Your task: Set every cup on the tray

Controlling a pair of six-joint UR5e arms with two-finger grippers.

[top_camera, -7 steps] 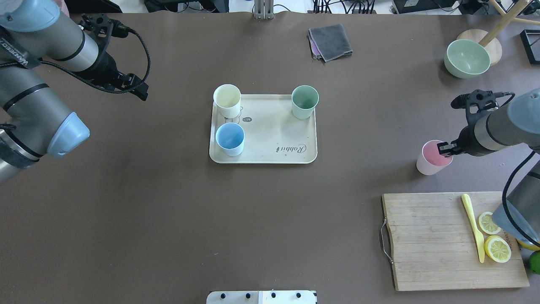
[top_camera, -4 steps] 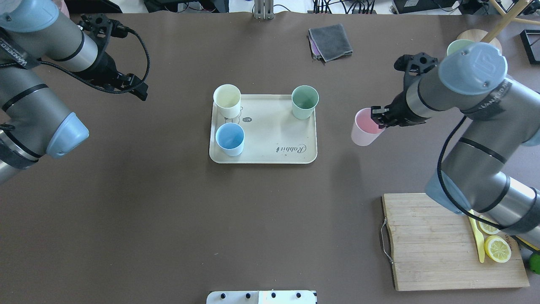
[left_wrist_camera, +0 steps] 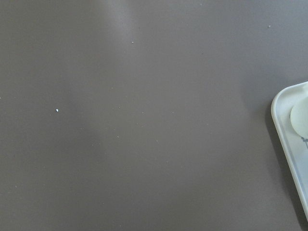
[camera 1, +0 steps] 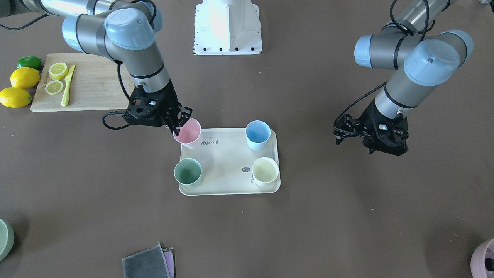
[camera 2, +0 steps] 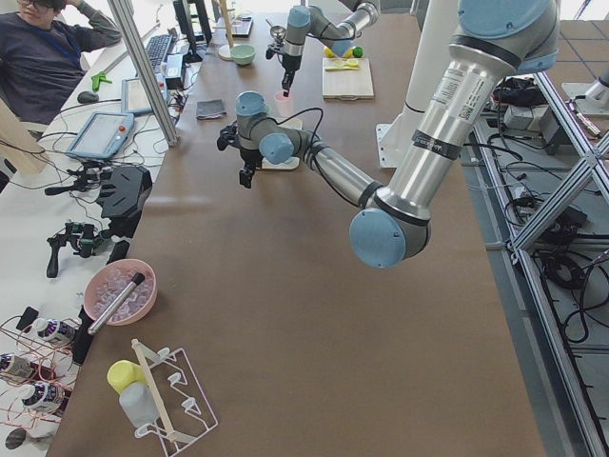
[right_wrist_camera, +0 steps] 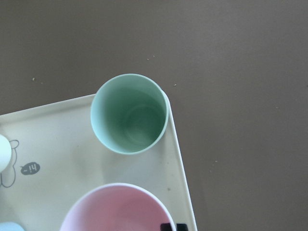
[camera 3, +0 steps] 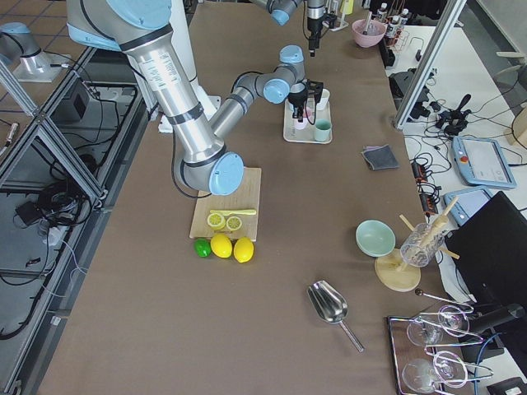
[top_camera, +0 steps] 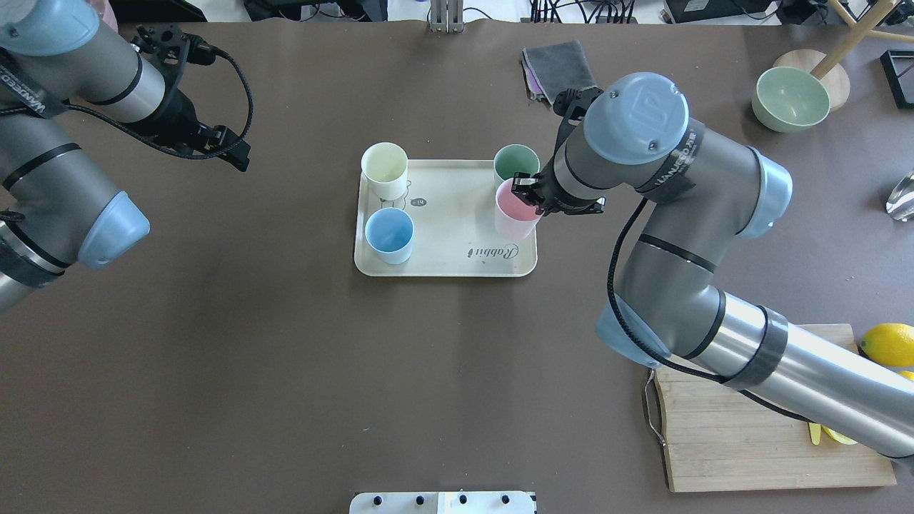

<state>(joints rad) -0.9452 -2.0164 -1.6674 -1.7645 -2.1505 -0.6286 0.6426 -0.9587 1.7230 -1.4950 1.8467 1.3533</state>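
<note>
We record left arm (top_camera: 43, 178) and right arm (top_camera: 714, 178): silver-grey tubes, pale blue screwed joint caps, lettered black bands, black cables and wrist mounts.

Pink cup (top_camera: 510, 214), light blue cup (top_camera: 389, 234), cream-yellow cup (top_camera: 384, 168), sage green cup (top_camera: 515, 170); cream-beige tray (top_camera: 457, 214) with dark "Rabbit" lettering and a small line drawing; dark brown bench (top_camera: 285, 371); pale wood cutting board (camera 1: 88, 92); yellow lemons (camera 1: 24, 77); green lime (camera 1: 29, 61); grey cloth (camera 1: 144, 264); sage green bowl (top_camera: 790, 98).
</note>
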